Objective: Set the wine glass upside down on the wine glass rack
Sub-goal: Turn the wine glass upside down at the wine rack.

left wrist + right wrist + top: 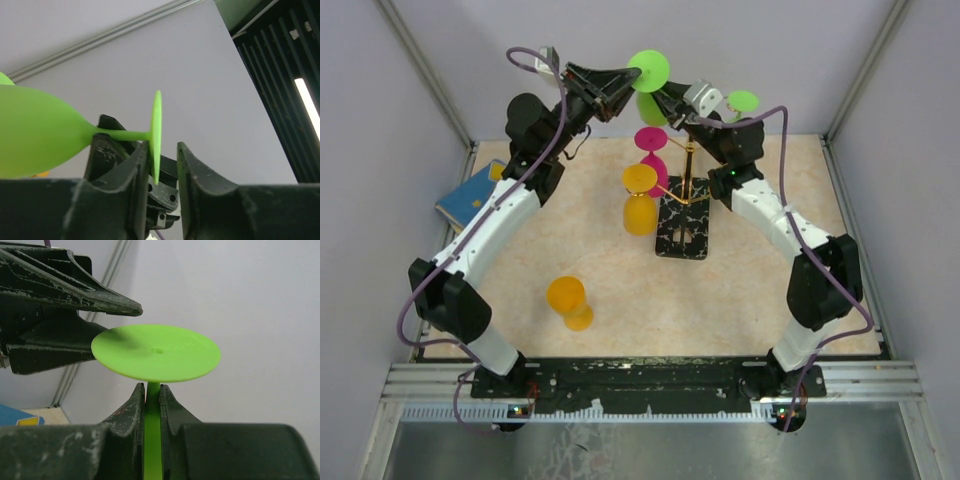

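Note:
A lime green wine glass (650,85) hangs upside down in the air above the rack, foot up. My right gripper (667,101) is shut on its stem (152,435), just under the round foot (156,352). My left gripper (623,84) is open; the foot's edge (157,130) sits between its jaws, against one finger and clear of the other. The bowl (35,132) shows at left in the left wrist view. The gold wire rack (688,172) stands on its black marbled base (682,228) below and holds a magenta glass (654,150) and a yellow glass (640,205).
An orange glass (570,302) stands on the beige table at front left. A blue book (470,195) lies at the left edge. Another green disc (742,101) shows behind the right arm. Grey walls close in on three sides.

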Controlling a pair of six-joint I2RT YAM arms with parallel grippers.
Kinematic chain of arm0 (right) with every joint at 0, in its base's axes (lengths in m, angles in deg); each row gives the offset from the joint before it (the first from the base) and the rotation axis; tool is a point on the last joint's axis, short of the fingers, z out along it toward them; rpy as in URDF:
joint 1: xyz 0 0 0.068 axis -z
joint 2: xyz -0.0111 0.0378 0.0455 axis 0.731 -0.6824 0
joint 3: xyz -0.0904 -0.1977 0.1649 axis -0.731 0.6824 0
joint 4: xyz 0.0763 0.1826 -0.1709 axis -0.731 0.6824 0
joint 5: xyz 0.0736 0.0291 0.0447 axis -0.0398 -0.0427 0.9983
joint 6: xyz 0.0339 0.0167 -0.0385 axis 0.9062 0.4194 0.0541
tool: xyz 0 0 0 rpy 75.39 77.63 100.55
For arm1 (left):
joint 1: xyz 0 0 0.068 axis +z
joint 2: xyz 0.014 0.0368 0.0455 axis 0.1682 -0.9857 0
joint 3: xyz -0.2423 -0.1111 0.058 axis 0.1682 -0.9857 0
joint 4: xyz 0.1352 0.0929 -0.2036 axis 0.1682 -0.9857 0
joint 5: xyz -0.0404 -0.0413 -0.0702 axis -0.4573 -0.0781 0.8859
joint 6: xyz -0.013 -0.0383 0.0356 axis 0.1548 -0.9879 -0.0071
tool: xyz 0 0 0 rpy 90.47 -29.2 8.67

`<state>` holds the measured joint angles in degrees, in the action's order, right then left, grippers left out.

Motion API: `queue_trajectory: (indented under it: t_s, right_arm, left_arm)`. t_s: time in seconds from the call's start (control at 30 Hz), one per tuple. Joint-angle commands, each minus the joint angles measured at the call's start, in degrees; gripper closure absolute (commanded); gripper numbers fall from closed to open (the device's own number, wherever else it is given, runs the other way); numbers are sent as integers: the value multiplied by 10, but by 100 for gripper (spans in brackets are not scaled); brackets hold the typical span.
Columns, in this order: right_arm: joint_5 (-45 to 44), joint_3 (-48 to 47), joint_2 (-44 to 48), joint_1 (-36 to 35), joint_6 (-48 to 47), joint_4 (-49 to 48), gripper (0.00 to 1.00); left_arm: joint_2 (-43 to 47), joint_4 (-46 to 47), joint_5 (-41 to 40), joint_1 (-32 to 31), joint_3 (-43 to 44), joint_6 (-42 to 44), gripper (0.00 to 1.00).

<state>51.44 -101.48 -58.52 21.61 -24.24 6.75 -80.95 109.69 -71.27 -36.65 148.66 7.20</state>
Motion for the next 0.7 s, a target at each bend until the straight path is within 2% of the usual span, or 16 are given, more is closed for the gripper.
queue_trajectory:
  t_s: [0.0, 0.33, 0.53, 0.67]
  right_arm:
    - [-30, -27, 12, 0, -11, 25, 100]
    - [-98, -63, 21, 1, -55, 82, 100]
    - [-131, -111, 20, 8, -85, 137, 100]
    - [-162, -108, 69, 10, -102, 186, 100]
  left_arm:
    - [25, 77, -3, -3, -13, -8, 62]
    - [27, 83, 4, -2, -27, -9, 46]
    - [16, 91, 16, 1, -34, -24, 43]
    - [4, 96, 19, 10, -28, -13, 42]
